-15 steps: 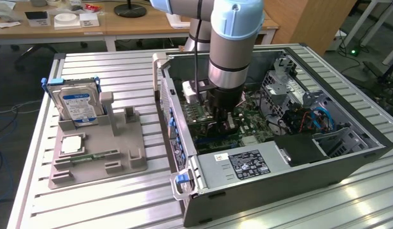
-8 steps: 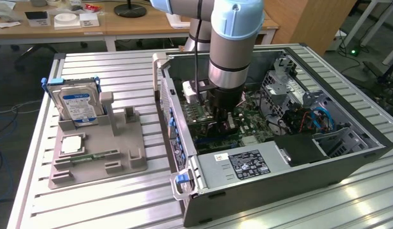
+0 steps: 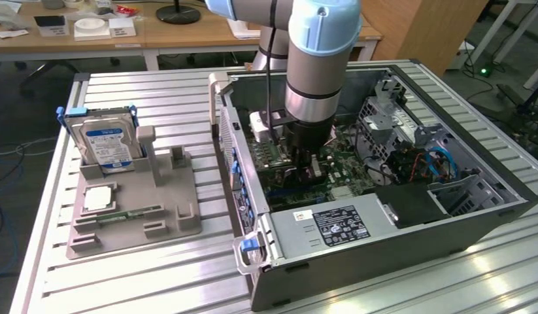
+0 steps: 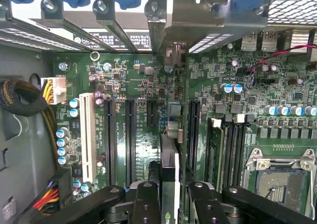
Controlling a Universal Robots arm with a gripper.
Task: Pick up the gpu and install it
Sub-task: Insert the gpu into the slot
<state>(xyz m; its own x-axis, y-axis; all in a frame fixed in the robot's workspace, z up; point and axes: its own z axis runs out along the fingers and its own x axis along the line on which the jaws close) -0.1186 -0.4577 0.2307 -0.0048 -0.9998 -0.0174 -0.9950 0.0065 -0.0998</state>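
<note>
My gripper [image 3: 305, 167] reaches down inside the open computer case [image 3: 478, 216], over the green motherboard [image 4: 138, 85]. It is shut on the gpu [image 4: 169, 159], which the wrist view shows edge-on between the two black fingers [image 4: 146, 204]. The card's metal bracket [image 4: 173, 26] points at the rear slot covers. The card stands upright between two long black expansion slots [image 4: 130, 140], and whether it touches the board is hidden. In the exterior view a green part of the gpu [image 3: 265, 156] shows beside the wrist.
A grey holder tray [image 3: 164, 226] sits at the exterior view's left, carrying a silver hard drive [image 3: 107, 144] and a narrow green RAM strip [image 3: 120, 214]. The power supply [image 3: 338, 226], drive cages [image 3: 399, 124] and cables [image 4: 22, 97] crowd the case around the board.
</note>
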